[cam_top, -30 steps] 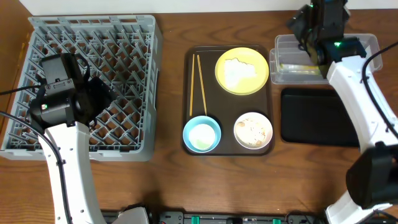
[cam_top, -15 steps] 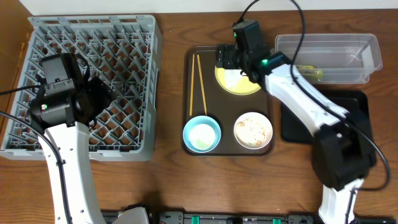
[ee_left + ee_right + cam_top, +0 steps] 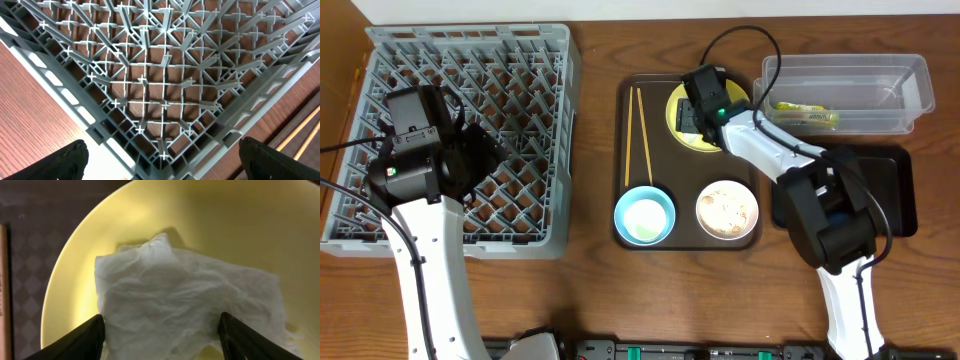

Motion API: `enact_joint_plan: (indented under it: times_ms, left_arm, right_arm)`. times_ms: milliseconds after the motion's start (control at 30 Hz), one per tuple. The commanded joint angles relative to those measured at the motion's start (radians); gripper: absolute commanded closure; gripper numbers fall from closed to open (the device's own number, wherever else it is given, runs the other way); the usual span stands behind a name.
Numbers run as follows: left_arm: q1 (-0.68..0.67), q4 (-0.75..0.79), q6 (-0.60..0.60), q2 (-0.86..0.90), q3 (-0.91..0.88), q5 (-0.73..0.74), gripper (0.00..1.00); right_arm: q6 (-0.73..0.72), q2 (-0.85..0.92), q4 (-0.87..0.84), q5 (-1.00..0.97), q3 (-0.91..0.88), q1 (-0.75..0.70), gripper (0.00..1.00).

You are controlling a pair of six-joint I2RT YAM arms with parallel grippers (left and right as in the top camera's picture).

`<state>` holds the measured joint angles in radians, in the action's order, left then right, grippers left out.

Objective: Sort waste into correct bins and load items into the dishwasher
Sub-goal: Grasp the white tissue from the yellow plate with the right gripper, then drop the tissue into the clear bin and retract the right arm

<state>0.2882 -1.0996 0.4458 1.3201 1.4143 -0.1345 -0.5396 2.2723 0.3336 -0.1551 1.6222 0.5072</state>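
**Right pincer spread over paper on plate, waste sort in hand**

Overhead: right pincer sits over the round yellow plate on the dark brown serving tray. Small green printed snack wrapper lies in the clear plastic rectangular tub, with the shallow black rectangular tray just beside it. Thin wooden chopsticks, light blue bowl and white bowl with whitish scraps sit on the serving tray. Left pincer hangs over the large grey plastic dish rack; no dishes in it.

Left wrist: left pincer spread wide, holding nothing, rack pegs below.

Right wrist: right pincer has its fingers spread either side of the crumpled white paper piece, which lies on the plate. Not pinched yet.

My read: the step is pulling the paper off the plate. Next move: lower slightly, close on the raised crumple, lift without dragging the plate, carry to a bin. Can't tell which bin takes paper.
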Motion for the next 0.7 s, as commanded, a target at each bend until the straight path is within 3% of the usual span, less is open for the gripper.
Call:
enact_joint_plan:
  times_ms: [0, 100, 133, 300, 467, 667]
  left_arm:
    - [0.005, -0.003, 0.009, 0.002, 0.003, -0.008, 0.02]
    - [0.005, -0.002, 0.009, 0.002, 0.003, -0.008, 0.02]
    - [0.005, -0.002, 0.009, 0.002, 0.003, -0.008, 0.02]
    - [0.005, -0.002, 0.009, 0.002, 0.003, -0.008, 0.02]
    - [0.005, -0.002, 0.009, 0.002, 0.003, -0.008, 0.02]
    - [0.005, -0.002, 0.009, 0.002, 0.003, -0.008, 0.02]
  right_arm:
    - [-0.013, 0.070, 0.014, -0.021, -0.005, 0.028, 0.55]
    - [-0.013, 0.028, 0.015, -0.021, 0.002, 0.035, 0.90]
    - [-0.013, 0.006, 0.016, -0.021, 0.003, 0.035, 0.97]
    - [-0.015, -0.198, 0.028, -0.037, 0.003, 0.001, 0.99]
    - [-0.093, -0.429, 0.106, -0.171, 0.003, -0.121, 0.99]
    - [-0.219, -0.455, 0.244, -0.196, 0.001, -0.300, 0.99]
